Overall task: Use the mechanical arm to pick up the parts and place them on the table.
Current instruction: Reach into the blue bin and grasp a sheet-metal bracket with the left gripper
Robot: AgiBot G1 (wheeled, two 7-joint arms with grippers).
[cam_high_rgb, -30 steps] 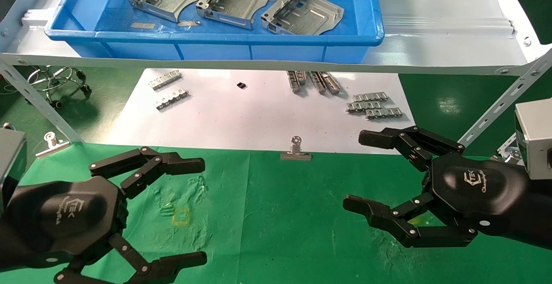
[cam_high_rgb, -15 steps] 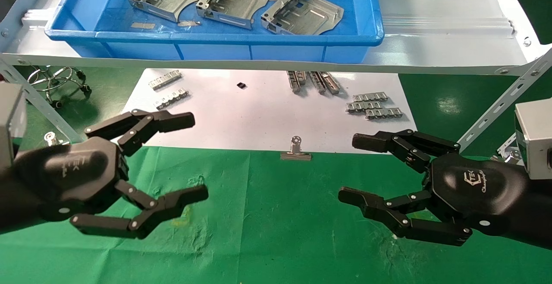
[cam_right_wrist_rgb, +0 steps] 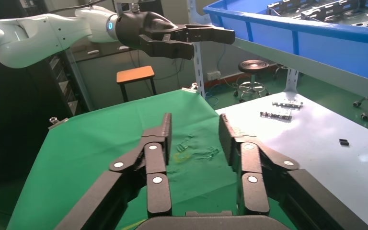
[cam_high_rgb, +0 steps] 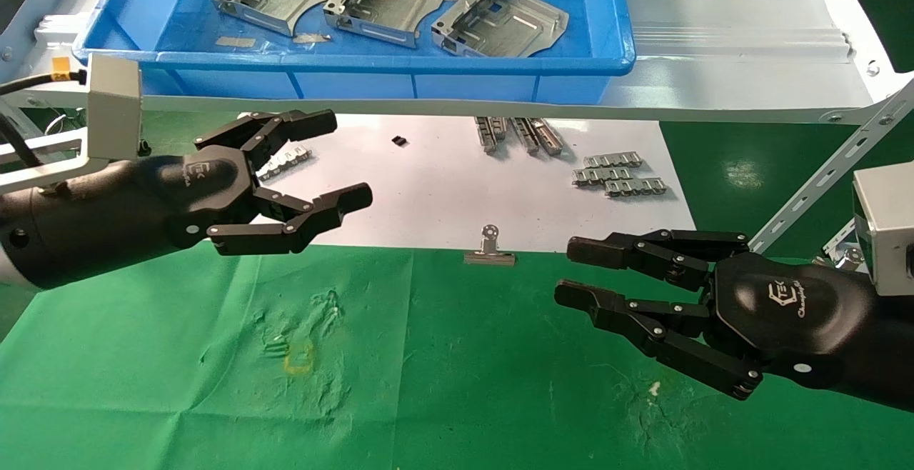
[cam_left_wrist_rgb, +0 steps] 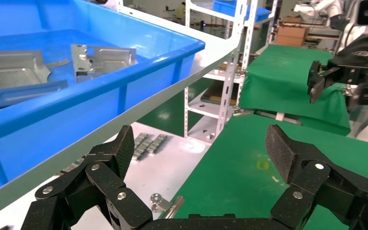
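Head view, left gripper (cam_high_rgb: 343, 163): raised over the near edge of the white sheet (cam_high_rgb: 428, 191), just below the shelf (cam_high_rgb: 714, 34); forearm comes in level from the left, fingers pointing right; jaws spread wide, holding nothing.
Head view, right gripper (cam_high_rgb: 575, 270): raised over the table (cam_high_rgb: 464, 384), forearm coming in from the right, fingers pointing left; jaws partly apart, narrower than the left pair, nothing between them.
Head view, parts (cam_high_rgb: 385, 0): three shiny metal trays lying side by side in the blue bin (cam_high_rgb: 357, 84) on the shelf, well apart from both grippers.
Head view, other things: linked metal strips (cam_high_rgb: 618, 176) on the white sheet; a binder clip (cam_high_rgb: 490, 248) at the sheet's near edge; a yellow mark (cam_high_rgb: 298, 359) on the green cloth.
Left wrist view, left gripper (cam_left_wrist_rgb: 201, 153): two black fingers reach forward with a wide gap, empty; the bin (cam_left_wrist_rgb: 124, 81) with parts (cam_left_wrist_rgb: 100, 57) stands close by, higher than the fingertips; the right gripper (cam_left_wrist_rgb: 326, 76) shows farther off.
Right wrist view, right gripper (cam_right_wrist_rgb: 194, 132): fingers nearly parallel with a modest gap, empty, above the green table (cam_right_wrist_rgb: 100, 148); the left gripper (cam_right_wrist_rgb: 211, 38) hangs farther off, wide apart, beside the bin (cam_right_wrist_rgb: 306, 33).
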